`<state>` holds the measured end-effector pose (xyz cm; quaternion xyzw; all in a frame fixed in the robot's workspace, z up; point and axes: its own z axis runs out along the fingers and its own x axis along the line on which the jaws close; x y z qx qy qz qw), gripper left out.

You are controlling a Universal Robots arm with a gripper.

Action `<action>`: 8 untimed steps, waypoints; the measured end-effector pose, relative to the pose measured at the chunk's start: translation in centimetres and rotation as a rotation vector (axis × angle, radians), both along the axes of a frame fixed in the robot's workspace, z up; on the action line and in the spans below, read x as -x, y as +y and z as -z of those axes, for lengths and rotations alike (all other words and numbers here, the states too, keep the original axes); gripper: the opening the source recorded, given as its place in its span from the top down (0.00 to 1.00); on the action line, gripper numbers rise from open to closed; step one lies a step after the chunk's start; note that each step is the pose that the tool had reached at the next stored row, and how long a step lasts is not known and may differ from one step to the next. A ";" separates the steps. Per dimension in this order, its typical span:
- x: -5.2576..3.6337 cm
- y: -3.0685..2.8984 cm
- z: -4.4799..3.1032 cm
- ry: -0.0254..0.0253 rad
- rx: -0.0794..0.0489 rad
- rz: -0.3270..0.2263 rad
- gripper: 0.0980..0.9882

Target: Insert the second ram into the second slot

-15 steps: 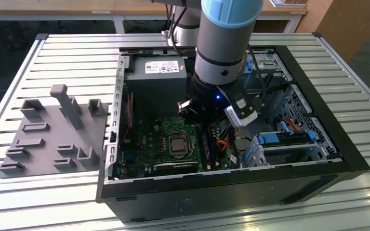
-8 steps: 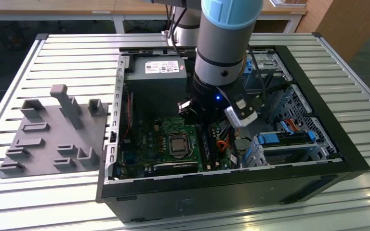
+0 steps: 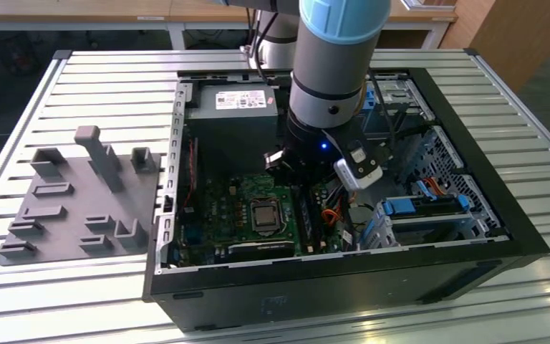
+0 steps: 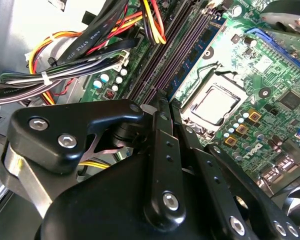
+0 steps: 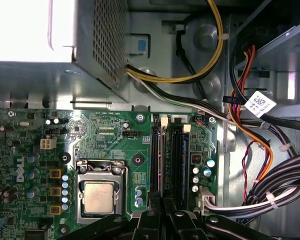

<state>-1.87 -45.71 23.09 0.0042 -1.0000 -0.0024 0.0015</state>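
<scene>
Slatted metal tabletop (image 3: 84, 79) carried an open PC case (image 3: 504, 236) and a grey fixture (image 3: 74, 201). Inside the case, the arm (image 3: 337, 64) lowered its claw (image 5: 162, 210) over the motherboard's slots (image 5: 170, 155); the claw looked clenched on the ram's (image 5: 162, 165) thin edge.

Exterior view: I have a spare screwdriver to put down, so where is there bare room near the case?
The slatted table is bare behind the grey fixture and along the case's front edge. Inside the case it is crowded: arm, cables, drive bay.
</scene>
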 end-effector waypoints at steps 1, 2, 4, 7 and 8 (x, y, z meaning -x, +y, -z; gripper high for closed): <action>0.00 -0.01 0.01 0.0000 0.000 0.000 0.96; -0.01 -0.01 0.01 0.0001 0.000 0.000 0.96; -0.05 -0.01 0.01 0.0001 0.000 0.000 0.96; -0.16 -0.01 0.04 -0.0001 -0.003 0.000 0.96; -0.23 -0.01 0.06 0.0000 -0.004 0.000 0.96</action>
